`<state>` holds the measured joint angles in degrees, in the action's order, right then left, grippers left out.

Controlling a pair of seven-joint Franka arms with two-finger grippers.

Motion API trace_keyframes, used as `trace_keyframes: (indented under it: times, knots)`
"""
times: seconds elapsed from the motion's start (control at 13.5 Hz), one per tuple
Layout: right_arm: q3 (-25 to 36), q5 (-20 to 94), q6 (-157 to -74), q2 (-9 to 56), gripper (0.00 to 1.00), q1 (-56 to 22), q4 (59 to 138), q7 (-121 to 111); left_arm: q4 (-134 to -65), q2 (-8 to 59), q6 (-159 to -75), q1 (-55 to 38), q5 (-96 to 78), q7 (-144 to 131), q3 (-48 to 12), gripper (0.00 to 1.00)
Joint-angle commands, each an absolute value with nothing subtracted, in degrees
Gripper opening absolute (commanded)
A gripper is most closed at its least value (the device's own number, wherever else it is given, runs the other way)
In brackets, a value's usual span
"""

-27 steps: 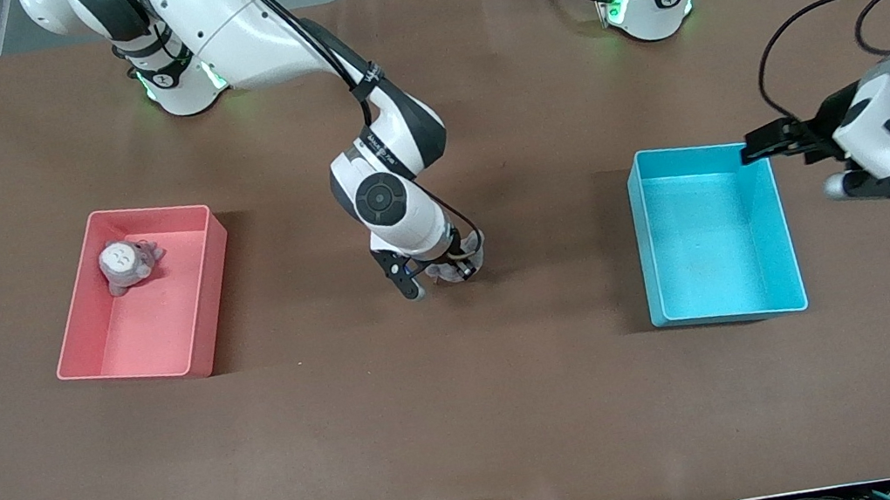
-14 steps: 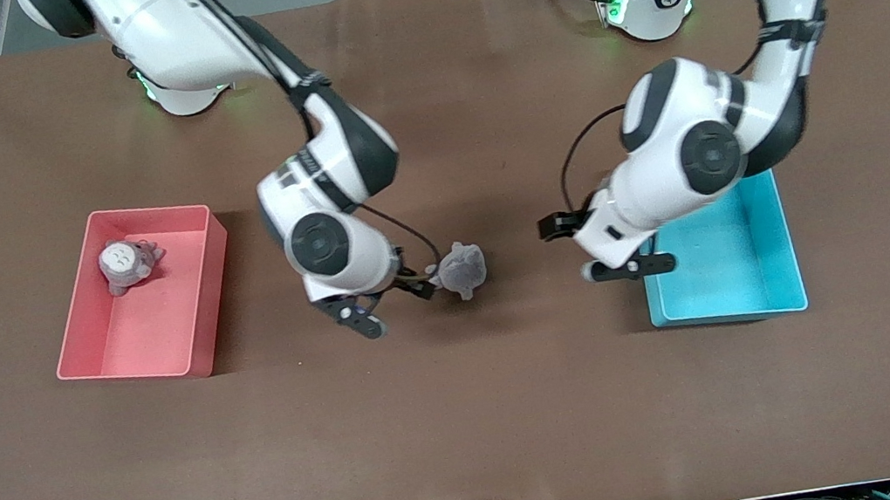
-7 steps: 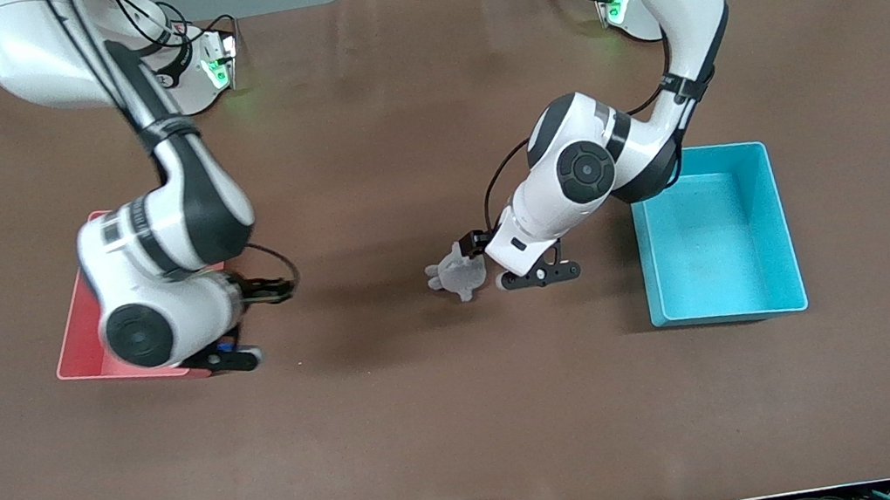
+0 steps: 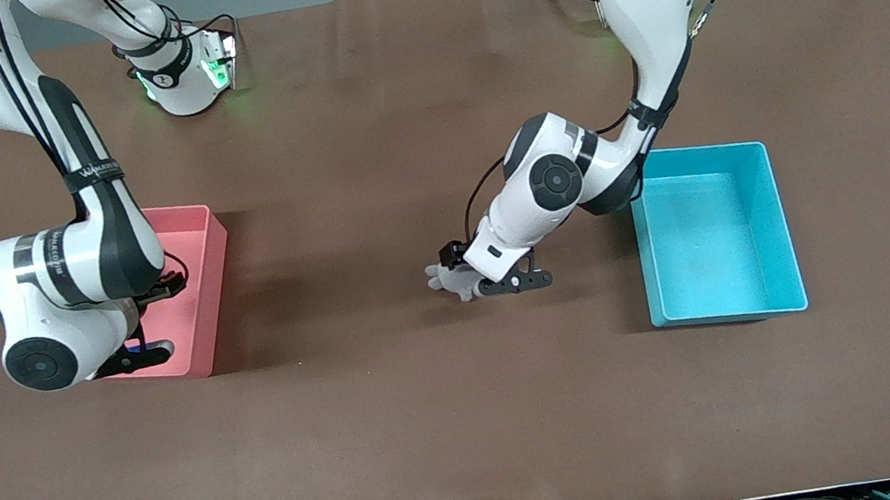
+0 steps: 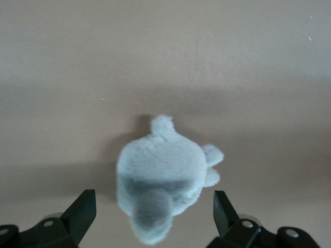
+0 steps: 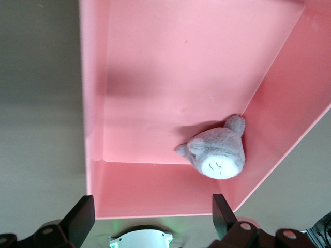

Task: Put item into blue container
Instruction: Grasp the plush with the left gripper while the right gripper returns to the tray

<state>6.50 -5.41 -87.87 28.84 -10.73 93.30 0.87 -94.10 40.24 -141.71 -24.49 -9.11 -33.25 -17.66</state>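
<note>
The item, a small grey plush toy (image 4: 452,281), lies on the brown table between the two bins. My left gripper (image 4: 486,268) hangs just over it, open. In the left wrist view the plush toy (image 5: 163,173) sits between the spread fingers (image 5: 83,209) of the left gripper (image 5: 153,202), and nothing grips it. The blue container (image 4: 787,234) stands empty toward the left arm's end of the table, beside the toy. My right gripper (image 4: 147,323) is open over the pink bin, holding nothing.
A pink bin (image 4: 210,259) stands toward the right arm's end of the table. In the right wrist view a second grey plush (image 6: 217,153) lies in a corner of the pink bin (image 6: 95,103), beneath the open right gripper (image 6: 151,206). Bare brown table surrounds both bins.
The right arm has left the grey plush on the table and swung over the pink bin. The left arm has come from the blue container to just over the plush.
</note>
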Motion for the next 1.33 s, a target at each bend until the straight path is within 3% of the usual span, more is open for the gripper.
trace_keyframes:
  times: [0.0,0.3,0.52,0.81,0.96,1.26]
  knots:
    - [5.36,-8.6,-92.18,26.02,1.0,-8.09,99.57,0.35,-92.72,40.87,-142.12,-25.66,-9.14,-34.28,-16.96,1.0]
    - [5.36,-17.48,-93.25,24.0,1.0,-6.43,101.5,0.88,-92.81,41.65,-142.21,-26.54,-7.75,-34.19,-16.96,1.0]
    - [5.71,-17.58,-103.67,19.53,1.0,-5.54,112.46,3.76,-92.55,43.67,-143.08,-26.45,-3.69,-34.45,-16.96,1.0]
    - [5.8,-17.75,-105.38,18.89,1.0,-5.54,116.71,9.05,-92.46,45.35,-146.33,-26.46,-3.52,-34.45,-16.96,0.97]
    - [5.8,-17.67,-108.87,18.98,1.0,-5.54,120.21,11.24,-92.46,45.35,-146.6,-26.46,-3.6,-34.45,-16.96,0.75]
    - [5.89,-18.01,-112.76,19.16,1.0,-5.54,123.4,15.03,-92.46,44.91,-146.6,-26.28,-3.52,-34.72,-16.96,0.43]
